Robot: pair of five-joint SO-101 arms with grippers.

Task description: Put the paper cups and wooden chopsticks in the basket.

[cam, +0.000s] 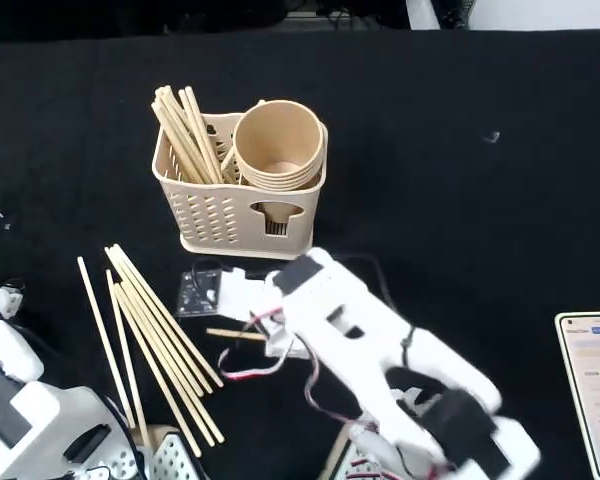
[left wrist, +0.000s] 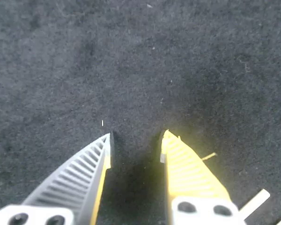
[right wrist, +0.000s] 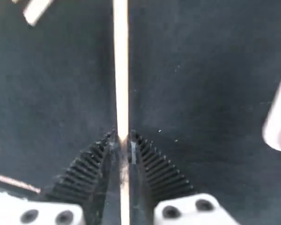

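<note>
We find the paper cups (cam: 278, 140) and some chopsticks (cam: 185, 130) already in the basket (cam: 215, 215). Loose chopsticks (cam: 160, 335) remain on the counter (cam: 480, 200) in front of it. The right claw (right wrist: 123, 140) pinches a single chopstick (right wrist: 120, 70); the left claw (left wrist: 133, 140) gapes empty.

table (cam: 500, 220): black cloth — matt, fuzzy | basket (cam: 215, 215): smooth cream plastic | paper cups (cam: 278, 140): matt | chopsticks (cam: 160, 330): bare wood | right end effector (right wrist: 123, 138): ribbed black plastic
</note>
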